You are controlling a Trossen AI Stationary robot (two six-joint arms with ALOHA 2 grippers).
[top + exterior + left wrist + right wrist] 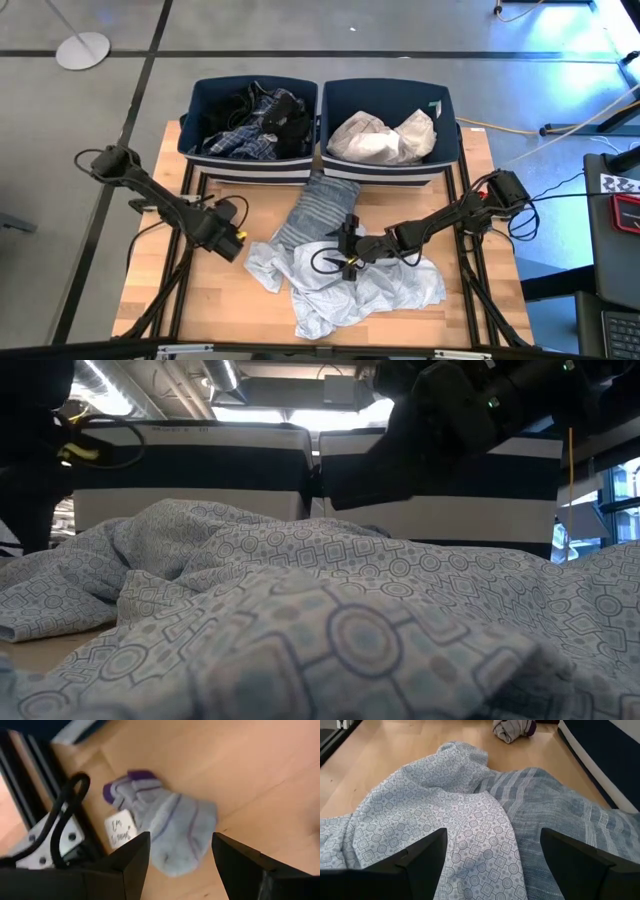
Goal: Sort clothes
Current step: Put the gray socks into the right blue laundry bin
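Observation:
A pale blue patterned garment (350, 285) lies crumpled on the table's near middle, and it overlaps the near end of a grey-striped garment (318, 205) that reaches toward the bins. My right gripper (492, 865) is open just above where the two meet (348, 255). My left gripper (232, 240) is open over a small grey sock with purple trim and a white label (165, 832), which lies bunched up on the wood. The sock also shows far off in the right wrist view (512, 729). The patterned garment fills the low view (320, 610).
Two navy bins stand at the table's far edge. The left bin (195, 110) holds dark and plaid clothes, the right bin (450, 110) white ones. Black frame rails (190, 200) run along the table's left and right sides. Bare wood shows at the near left (180, 300).

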